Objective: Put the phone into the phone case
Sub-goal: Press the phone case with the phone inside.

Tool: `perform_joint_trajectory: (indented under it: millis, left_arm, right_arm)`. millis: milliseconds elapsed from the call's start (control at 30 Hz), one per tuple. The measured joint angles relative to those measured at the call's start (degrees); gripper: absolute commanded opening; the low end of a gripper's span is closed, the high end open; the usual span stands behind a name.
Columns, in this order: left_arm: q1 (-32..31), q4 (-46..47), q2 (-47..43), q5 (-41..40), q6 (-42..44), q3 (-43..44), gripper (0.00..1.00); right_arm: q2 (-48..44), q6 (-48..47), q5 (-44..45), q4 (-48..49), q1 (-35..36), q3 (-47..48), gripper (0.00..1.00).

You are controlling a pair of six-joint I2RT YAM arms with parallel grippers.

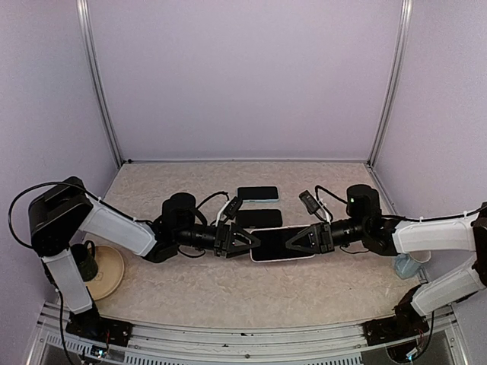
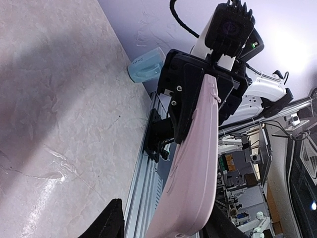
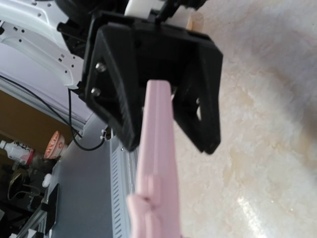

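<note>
The pale mottled surface (image 1: 228, 296) fills the floor of the lilac-walled booth. The left arm (image 1: 118, 228) and right arm (image 1: 434, 234) reach in from opposite sides and meet at its middle. At the left edge sits a round tan plate (image 1: 110, 277), partly covered by the left arm. Stretched between the two arms is the pink case (image 2: 193, 163), tilted with its broad face toward the top camera and, from the wrist views, seemingly raised off the surface. That face is dark and glossy inside the pale rim, which looks to me like the phone (image 1: 274, 243) in the case, though I cannot tell whether it is fully seated. The right hand (image 1: 298, 242) is clenched on the right end of the case, its black jaws tight on both faces. The left hand (image 1: 251, 243) straddles the left end with its jaws loosened; from its own camera one finger (image 2: 109, 223) stands clear of the pink edge with the rail showing through the gap, so it looks released rather than gripping. Just behind the case a dark flat slab (image 1: 259, 218) lies on the surface, and behind that a second device (image 1: 257, 193) with a pale blue edge. A dark cup (image 1: 86, 262) stands at the plate's left side. A small bluish tub (image 1: 409, 265) sits by the right wall under the right arm.
</note>
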Motion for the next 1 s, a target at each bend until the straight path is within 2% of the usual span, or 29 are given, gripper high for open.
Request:
perform_joint_trajectory:
  millis: [233,533,867,1000]
  left_arm:
    - [-1.2,1.4,0.0,1.2,-0.3,0.0,0.49]
    - [-1.2,3.1,0.0,1.9,-1.7,-0.3,0.39]
    - [-1.2,3.9,0.2,2.2,-3.0,-0.7,0.25]
    - [-1.2,3.8,0.2,2.2,-2.6,-0.7,0.14]
  right_arm:
    - [-1.4,0.1,1.5,0.0,0.0,0.0,0.0]
    - [-1.6,0.1,2.2,0.0,0.0,0.0,0.0]
    - [-1.8,-0.2,1.9,0.0,0.0,0.2,0.0]
    - [-1.9,-0.6,2.2,-1.1,0.0,0.6,0.0]
